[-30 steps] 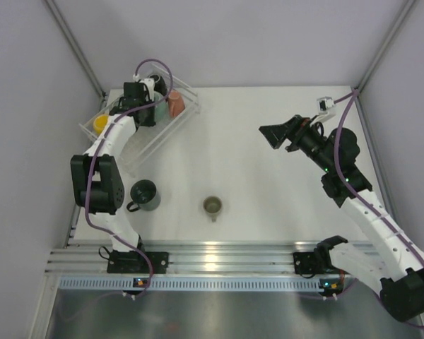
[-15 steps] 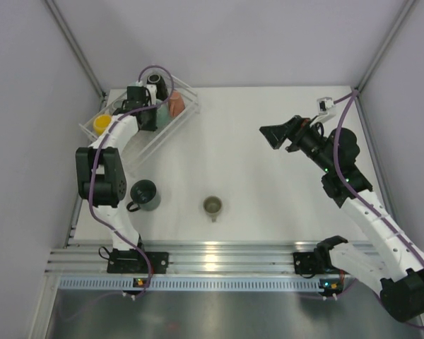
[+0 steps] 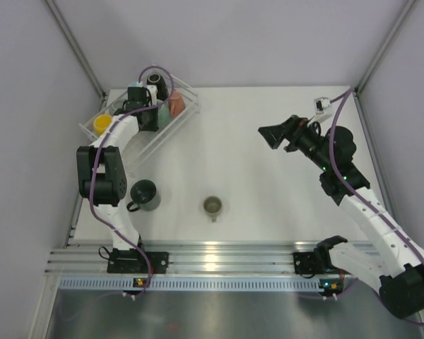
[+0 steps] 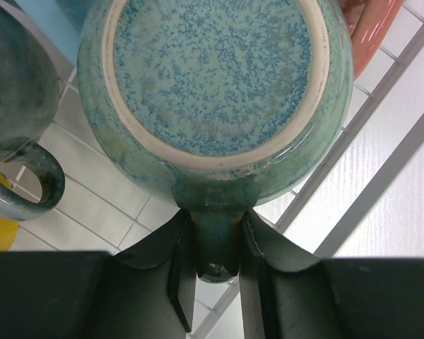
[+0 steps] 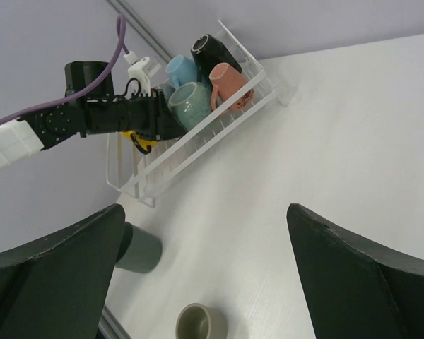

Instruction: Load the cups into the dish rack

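Left jaws pinch the handle [image 4: 217, 236] of the teal cup [image 4: 212, 92], holding it tipped over inside the dish rack [image 5: 191, 159], likely to set it down snugly. Right jaws hang wide open, empty, above the worktop [image 3: 268, 191].

The left arm [image 3: 112, 141] is stretched far out from its base. The left gripper [image 4: 215, 248] is starting to loosen on the handle of the teal cup [image 4: 212, 78]. The right arm [image 3: 364, 208] is bent and lifted high. The right gripper [image 3: 270, 136] is held wide open.
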Robot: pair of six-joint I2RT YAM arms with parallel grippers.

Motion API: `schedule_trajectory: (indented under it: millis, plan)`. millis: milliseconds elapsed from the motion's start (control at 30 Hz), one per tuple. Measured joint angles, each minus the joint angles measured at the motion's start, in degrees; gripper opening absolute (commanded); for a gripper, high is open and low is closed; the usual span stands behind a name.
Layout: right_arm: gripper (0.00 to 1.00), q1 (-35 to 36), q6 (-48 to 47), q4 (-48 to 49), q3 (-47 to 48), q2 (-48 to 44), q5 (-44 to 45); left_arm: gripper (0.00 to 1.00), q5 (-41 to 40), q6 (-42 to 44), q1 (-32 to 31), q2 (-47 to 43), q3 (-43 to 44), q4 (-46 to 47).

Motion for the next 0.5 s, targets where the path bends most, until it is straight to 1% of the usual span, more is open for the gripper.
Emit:
schedule_trajectory:
  millis: [267, 300, 333, 500]
  plan:
    - [0.98, 0.0, -0.2, -0.7, 0.3, 0.9, -0.2, 0.37, -0.7, -0.5, 0.0, -1.0, -0.9, 1.7]
    - [0.98, 0.0, -0.2, -1.4, 0.6, 1.2, -0.3, 0.4, -1.0, -0.6, 0.0, -1.3, -0.9, 1.9]
    - [0.98, 0.0, -0.2, -2.1, 0.9, 1.4, -0.3, 0.41, -1.4, -0.6, 0.0, -1.7, -0.9, 2.0]
    - [0.97, 0.0, -0.5, -5.7, 2.7, 3.6, -0.5, 0.41, -2.4, -1.1, 0.0, -3.8, -0.9, 2.9]
